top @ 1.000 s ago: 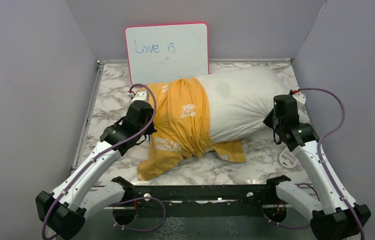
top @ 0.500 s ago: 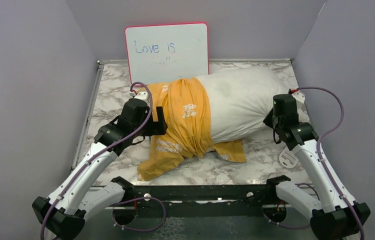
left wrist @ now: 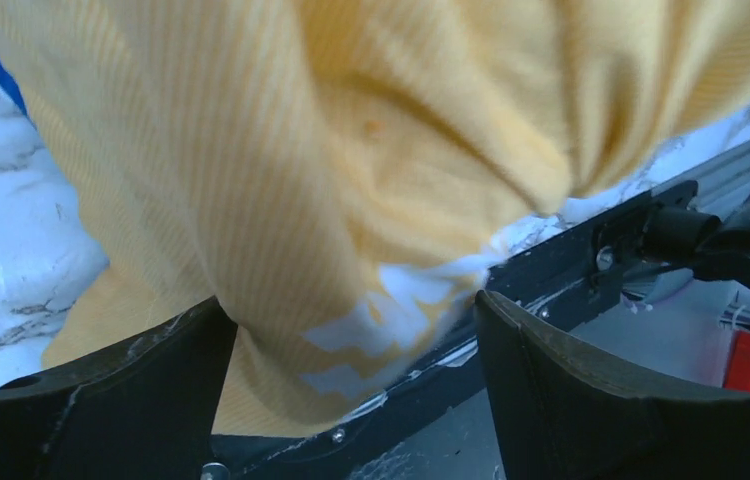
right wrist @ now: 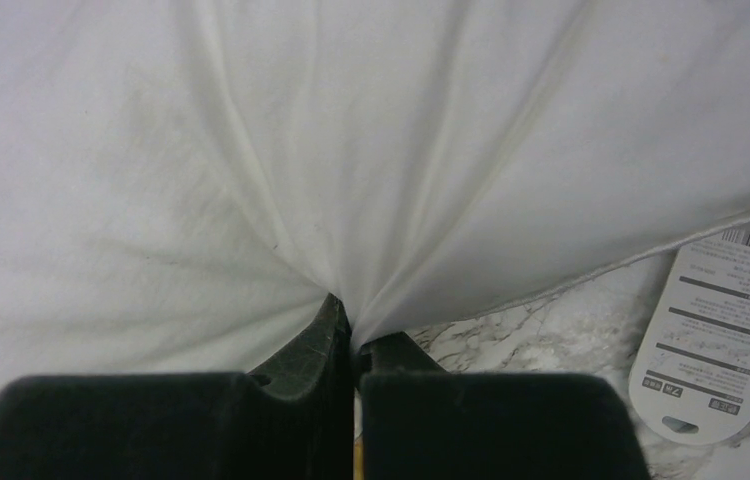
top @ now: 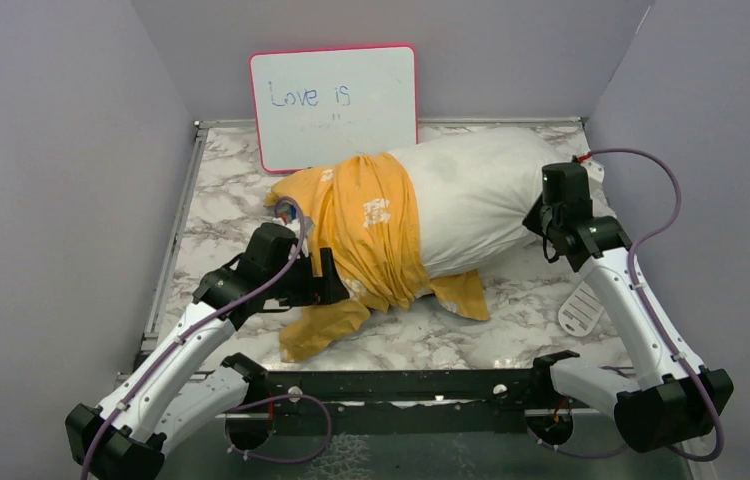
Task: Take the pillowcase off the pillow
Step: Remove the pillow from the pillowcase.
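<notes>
Fingers (left wrist: 571,390) of left gripper (left wrist: 351,330) wide apart, holding nothing, yellow pillowcase (top: 371,230) fold between them; right gripper (right wrist: 354,345) pinched shut on pillow (top: 481,195).
Pillowcase bunched over pillow's left half. Close on a thick fold, not a single layer, then draw leftward against the right-hand anchor.

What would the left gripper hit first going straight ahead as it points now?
Probably the pillowcase: its yellow fabric hangs right in front of the open left gripper; depth is unclear.
</notes>
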